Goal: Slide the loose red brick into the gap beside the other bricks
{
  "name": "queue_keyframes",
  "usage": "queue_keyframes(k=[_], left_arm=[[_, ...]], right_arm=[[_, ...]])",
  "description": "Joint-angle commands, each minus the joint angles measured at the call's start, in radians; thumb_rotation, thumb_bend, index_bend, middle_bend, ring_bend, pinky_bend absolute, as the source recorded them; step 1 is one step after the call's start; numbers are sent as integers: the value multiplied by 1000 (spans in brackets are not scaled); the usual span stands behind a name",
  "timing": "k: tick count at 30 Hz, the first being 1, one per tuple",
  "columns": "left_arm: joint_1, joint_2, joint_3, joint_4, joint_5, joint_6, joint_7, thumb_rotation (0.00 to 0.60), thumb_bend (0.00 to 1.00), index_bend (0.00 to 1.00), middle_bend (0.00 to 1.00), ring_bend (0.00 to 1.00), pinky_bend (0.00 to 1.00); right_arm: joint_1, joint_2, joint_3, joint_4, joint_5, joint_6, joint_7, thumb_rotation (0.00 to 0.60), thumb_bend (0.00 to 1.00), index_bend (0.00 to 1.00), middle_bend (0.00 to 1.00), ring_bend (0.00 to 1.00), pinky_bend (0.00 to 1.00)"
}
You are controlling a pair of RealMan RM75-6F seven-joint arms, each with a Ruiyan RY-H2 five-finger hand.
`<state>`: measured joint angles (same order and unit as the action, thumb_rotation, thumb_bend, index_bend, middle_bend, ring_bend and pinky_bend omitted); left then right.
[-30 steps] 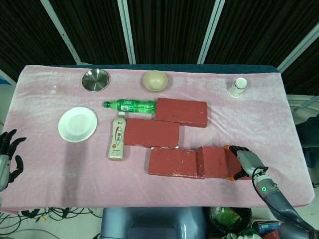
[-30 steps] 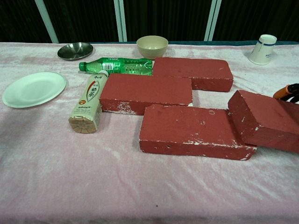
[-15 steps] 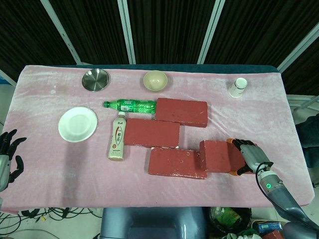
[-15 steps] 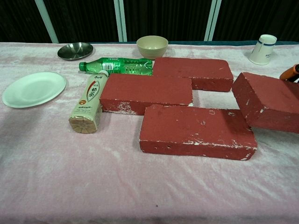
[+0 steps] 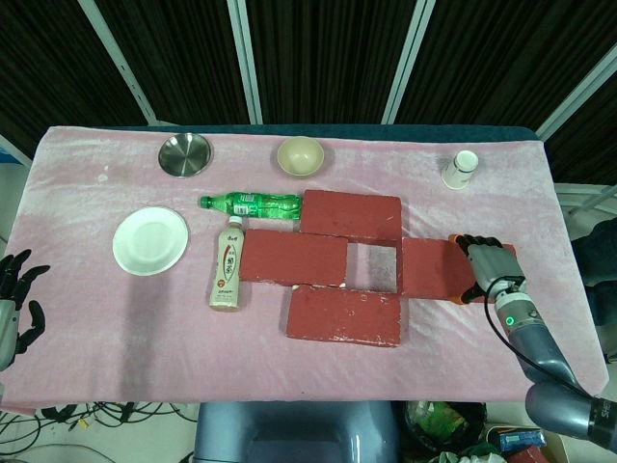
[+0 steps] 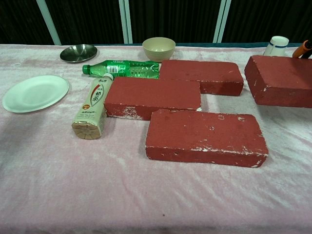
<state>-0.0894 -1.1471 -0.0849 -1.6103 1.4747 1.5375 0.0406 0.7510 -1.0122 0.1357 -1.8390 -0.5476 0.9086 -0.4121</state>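
At the far left edge of the head view the left hand (image 5: pixel 16 304) hangs off the table, fingers spread and holding nothing; on the pink cloth (image 5: pixel 96 328) a white plate (image 5: pixel 150 240) lies toward the left, with a steel dish (image 5: pixel 185 154) behind it near the far edge; a milk-tea bottle (image 5: pixel 228 264) lies on its side with its cap pointing away, and a green soda bottle (image 5: pixel 253 204) lies crosswise just behind it; a beige bowl (image 5: pixel 301 155) stands at the far middle. Three set bricks form a staggered group: the far brick (image 5: pixel 351 215), the middle brick (image 5: pixel 293 258) and the near brick (image 5: pixel 344 314); a square gap (image 5: pixel 371 265) of bare cloth sits between them, right of the middle brick. The loose red brick (image 5: pixel 434 269) is held in the air just right of that gap, in line with it, its left end at the gap's opening; the right hand (image 5: pixel 485 268) grips its right end, fingers draped over the top; a paper cup (image 5: pixel 461 170) stands at the far right.
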Motion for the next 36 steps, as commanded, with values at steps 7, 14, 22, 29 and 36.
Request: queue_keyframes(k=[7,14,22,29,36], left_arm=[[0,0,-1,2,2,1,-6,600,735,200,39,0,0],[0,1,-2,1,0,0,-6,600,735,200,39,0,0],[0,2,-2,0,-1,-1,-9,600,735,200,39,0,0],[0,1,-3,0,-3,-1,-5,600,735,200,39,0,0],[0,2,-5,0,-7,-1,-4,600,735,200,39,0,0]], right_arm=[[186,-166,7,84,393,142,-279,600,0,241,261,128,78],[215,-212,26,97,446,139,-302,600,0,241,261,127,78],[218,-221,38,77,440,153,-297,600,0,241,261,128,78],[212,-225,37,65,431,154,-289,600,0,241,262,128,78],[216,-257,38,62,397,149,-284,600,0,241,262,128,78]])
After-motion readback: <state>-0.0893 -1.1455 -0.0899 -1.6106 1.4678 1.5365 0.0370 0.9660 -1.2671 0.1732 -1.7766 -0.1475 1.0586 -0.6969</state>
